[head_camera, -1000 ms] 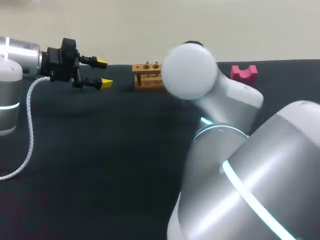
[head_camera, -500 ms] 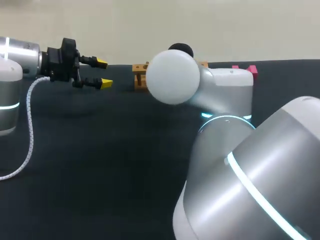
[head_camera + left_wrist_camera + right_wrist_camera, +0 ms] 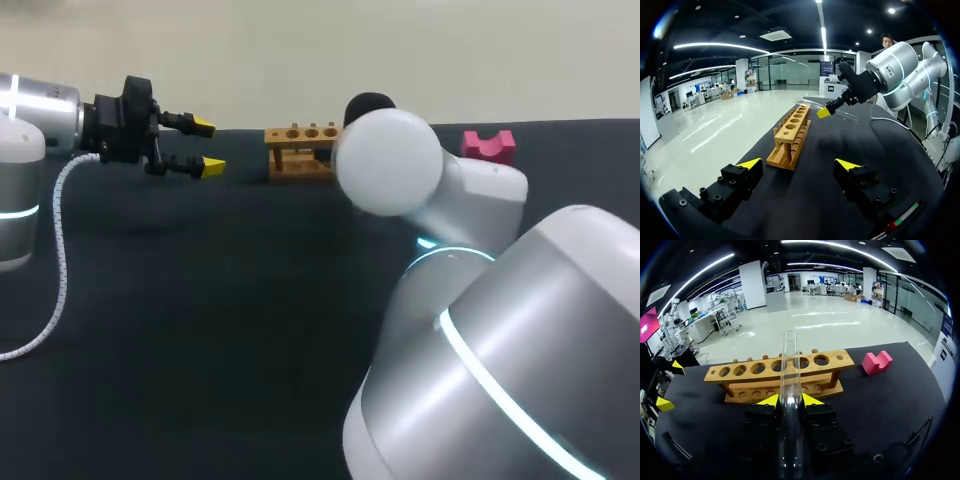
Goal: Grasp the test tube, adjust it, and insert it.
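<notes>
- The right arm (image 3: 480, 330) fills the near part of the head view and hides its own gripper there.
- In the right wrist view, the right gripper (image 3: 787, 401) is closed narrowly on the test tube (image 3: 790, 365). Both yellow tips press the glass from opposite sides.
- The test tube runs straight out from between the fingers. Its open mouth shows above the row of holes and is not yet in any of them.
- Handling estimate: the test tube is clear glass, so probably light, rigid, smooth and brittle.
- Hold it on the straight wall, not at the rim.
- Use moderate force only. Slip is likely during re-orientation, and side load against a hole edge may crack the glass.
- The wooden rack (image 3: 832, 366) stands just ahead of the gripper on the black table (image 3: 200, 300).
- The left gripper (image 3: 799, 163) is wide open and empty. It hangs above the table off one end of the rack.
- The pink block (image 3: 877, 362) lies beyond the rack's other end.
</notes>
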Robot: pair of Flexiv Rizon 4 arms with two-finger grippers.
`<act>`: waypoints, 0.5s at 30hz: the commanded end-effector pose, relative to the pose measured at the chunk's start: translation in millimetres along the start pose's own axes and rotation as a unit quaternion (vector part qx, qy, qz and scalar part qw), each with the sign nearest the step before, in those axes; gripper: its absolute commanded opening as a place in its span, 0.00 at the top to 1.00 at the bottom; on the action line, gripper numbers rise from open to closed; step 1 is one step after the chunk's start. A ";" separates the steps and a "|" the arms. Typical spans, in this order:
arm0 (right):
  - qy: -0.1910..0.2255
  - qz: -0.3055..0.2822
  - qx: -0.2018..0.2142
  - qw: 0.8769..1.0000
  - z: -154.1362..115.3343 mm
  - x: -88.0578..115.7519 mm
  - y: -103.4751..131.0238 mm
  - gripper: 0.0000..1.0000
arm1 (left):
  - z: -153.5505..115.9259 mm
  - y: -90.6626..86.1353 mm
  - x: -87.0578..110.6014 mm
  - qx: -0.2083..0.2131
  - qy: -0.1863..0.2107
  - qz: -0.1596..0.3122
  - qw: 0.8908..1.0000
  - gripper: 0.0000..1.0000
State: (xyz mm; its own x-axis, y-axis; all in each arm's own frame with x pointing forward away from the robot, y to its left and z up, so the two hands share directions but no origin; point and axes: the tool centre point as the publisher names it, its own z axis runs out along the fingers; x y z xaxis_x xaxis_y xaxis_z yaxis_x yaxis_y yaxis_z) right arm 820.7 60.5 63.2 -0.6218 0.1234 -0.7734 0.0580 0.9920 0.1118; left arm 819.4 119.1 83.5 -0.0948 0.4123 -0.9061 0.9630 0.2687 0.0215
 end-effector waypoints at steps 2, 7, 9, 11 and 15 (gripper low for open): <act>0.000 -0.003 -0.008 1.000 5.6 1.9 -2.8 1.00 | -0.7 -1.2 1.3 -0.001 -0.002 0.002 1.000 0.00; 0.012 0.000 -0.008 1.000 7.8 3.0 -4.2 1.00 | -0.7 -1.2 1.3 -0.001 -0.002 0.002 1.000 0.00; 0.017 -0.001 -0.007 1.000 8.3 2.8 -4.2 1.00 | -0.7 -1.2 1.3 -0.001 -0.002 0.002 1.000 0.00; 0.027 0.000 -0.005 1.000 9.0 2.9 -4.1 1.00 | -0.7 -1.2 1.3 -0.001 -0.002 0.002 1.000 0.00; 0.038 0.005 -0.007 0.999 10.2 3.2 -3.9 1.00 | -0.7 -1.2 1.3 -0.001 -0.002 0.002 1.000 0.00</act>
State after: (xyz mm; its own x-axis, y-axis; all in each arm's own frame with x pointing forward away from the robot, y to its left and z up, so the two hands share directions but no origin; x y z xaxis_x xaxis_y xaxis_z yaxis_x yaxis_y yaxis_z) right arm 822.4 58.0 51.1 -0.6454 0.1330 -0.7522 0.0582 0.9904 0.1252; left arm 819.4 119.0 83.6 -0.0948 0.4123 -0.9061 0.9630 0.2686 0.0215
